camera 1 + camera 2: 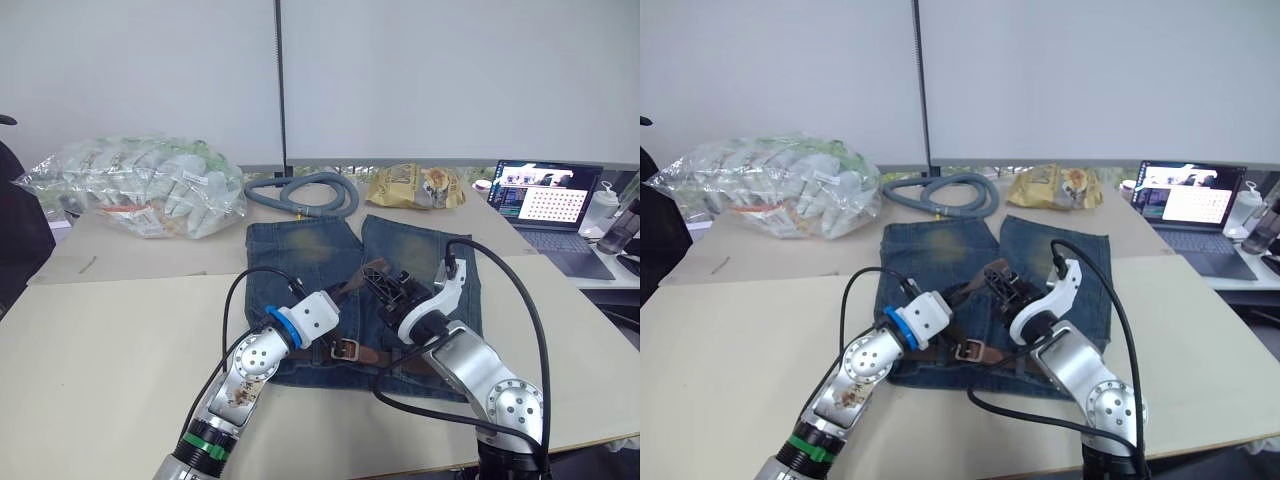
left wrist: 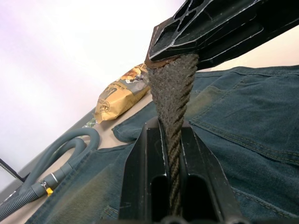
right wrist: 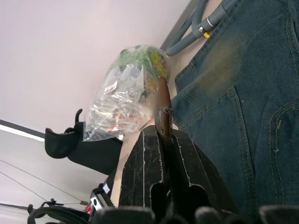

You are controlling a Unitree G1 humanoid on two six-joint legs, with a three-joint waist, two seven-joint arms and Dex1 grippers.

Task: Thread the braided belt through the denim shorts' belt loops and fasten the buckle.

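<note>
- Lying flat near the middle of a pale beige surface [image 1: 110,340], the denim shorts [image 1: 300,250] have their legs toward the far edge and their darker waistband toward the near edge.
- The braided belt [image 1: 385,352] runs along that waistband, and its buckle [image 1: 344,349] rests on the denim between the two arms.
- The belt's loose end rises off the shorts to where both grippers meet above them.
- The left gripper [image 2: 174,154] has its jaws closed tight on the braided strap, which runs up between them.
- The right gripper [image 3: 164,135] has its jaws pinched on the brown tip of the same strap.
- A grey corrugated hose [image 1: 300,193] is coiled just beyond the shorts' legs, near the far edge.
- A clear plastic bag of packaged goods [image 1: 135,185] sits toward the far left corner.
- A yellow snack bag [image 1: 415,186] lies beside the hose, on its right.
- An open laptop [image 1: 545,197] with a lit screen stands on a neighbouring desk at the far right, with bottles [image 1: 610,215] beside it.
- A white wall [image 1: 450,70] with a dark vertical pole [image 1: 281,85] closes the room behind.
</note>
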